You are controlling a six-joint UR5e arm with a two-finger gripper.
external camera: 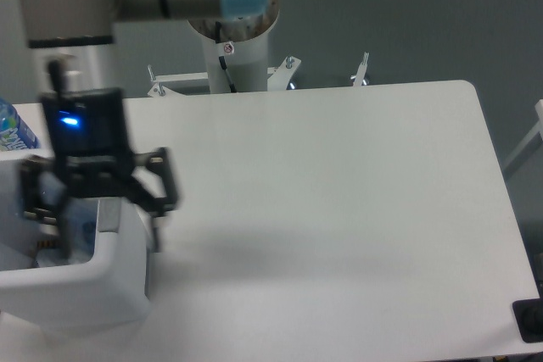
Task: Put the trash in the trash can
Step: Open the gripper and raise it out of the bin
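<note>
White table [339,209], trash can [93,290] at its near left edge with the trash [81,231] dimly visible inside; my gripper [100,197] hangs above, fingers spread and empty, so I move right, away from the can.

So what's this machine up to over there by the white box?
A robot arm is working over a white trash can at the table's left edge. Its gripper hangs just above the can with the fingers spread wide and nothing between them. Something bluish and clear lies inside the can, probably trash already dropped in. A blue-labelled water bottle peeks in at the far left. The white table holds nothing else in view.
</note>
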